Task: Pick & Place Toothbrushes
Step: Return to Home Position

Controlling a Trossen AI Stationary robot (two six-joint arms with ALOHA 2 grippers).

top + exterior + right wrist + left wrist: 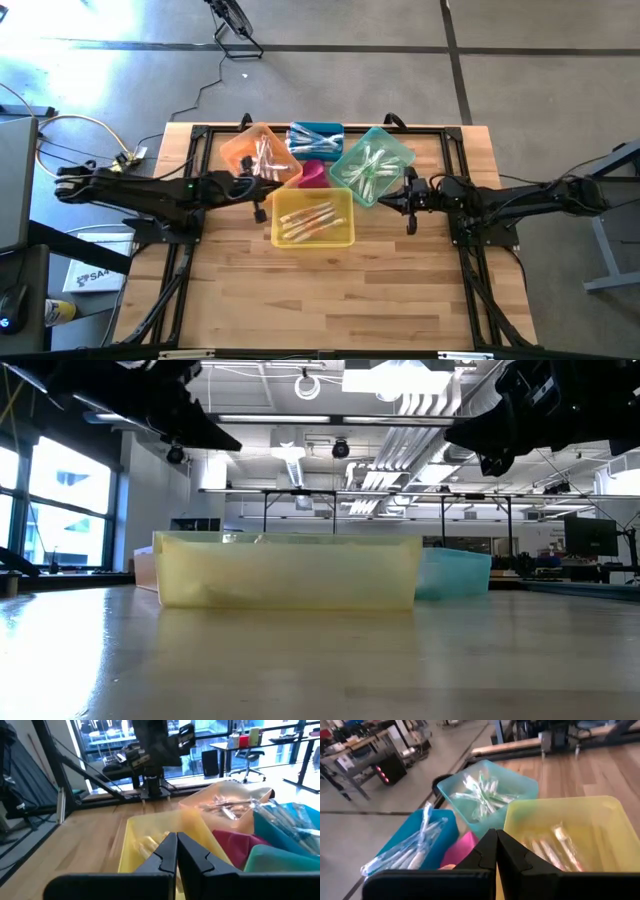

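High view, as I log it: light wooden plank table (330, 300); clustered translucent plastic yellow bin (312, 243), teal bin (405, 155), orange bin (232, 148), blue bin (315, 127), pink bin (313, 175); left gripper (496, 834) and right gripper (176, 836) flanking the yellow bin, each pinched closed; wrapped whitish toothbrushes (308, 222) lying in the yellow, teal, orange and blue bins.

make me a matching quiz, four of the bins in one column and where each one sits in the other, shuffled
Things:
1. orange bin
2. blue bin
3. green bin
4. yellow bin

Places:
A. next to the right hand
B. closest to the low camera, in front of the others
C. next to the left hand
D. farthest from the low camera, between the orange and green ones

Pairs: 1-C, 2-D, 3-A, 4-B
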